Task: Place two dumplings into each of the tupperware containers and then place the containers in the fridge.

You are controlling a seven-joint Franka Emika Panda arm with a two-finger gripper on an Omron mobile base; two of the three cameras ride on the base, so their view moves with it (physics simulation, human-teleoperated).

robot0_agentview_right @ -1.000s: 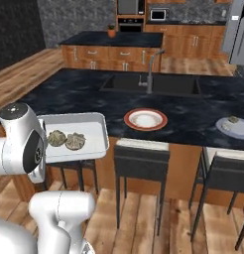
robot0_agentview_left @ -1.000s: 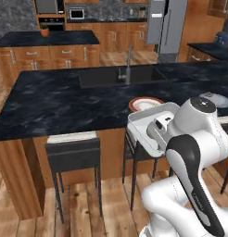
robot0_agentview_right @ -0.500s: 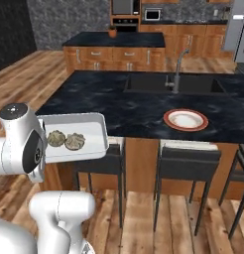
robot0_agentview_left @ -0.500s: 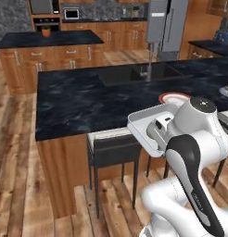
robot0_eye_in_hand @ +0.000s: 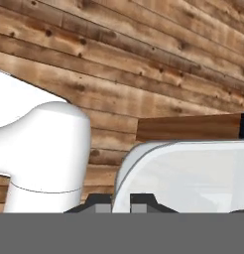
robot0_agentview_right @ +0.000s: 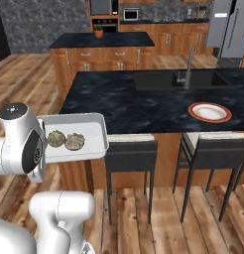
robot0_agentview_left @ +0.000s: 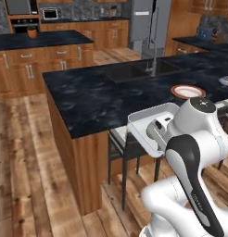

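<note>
i'm holding the gripper (robot0_eye_in_hand: 121, 202) clamped on the near rim of the tupperware container (robot0_agentview_right: 91, 133), carrying it in the air beside the island counter (robot0_agentview_right: 144, 99); two dumplings (robot0_agentview_right: 65, 140) are lying inside.

My container (robot0_agentview_right: 96, 130) carries two dumplings (robot0_agentview_right: 65, 140) side by side on its floor. The dark island counter (robot0_agentview_right: 134, 101) bears a red-rimmed plate (robot0_agentview_right: 210, 112) near its edge.
</note>
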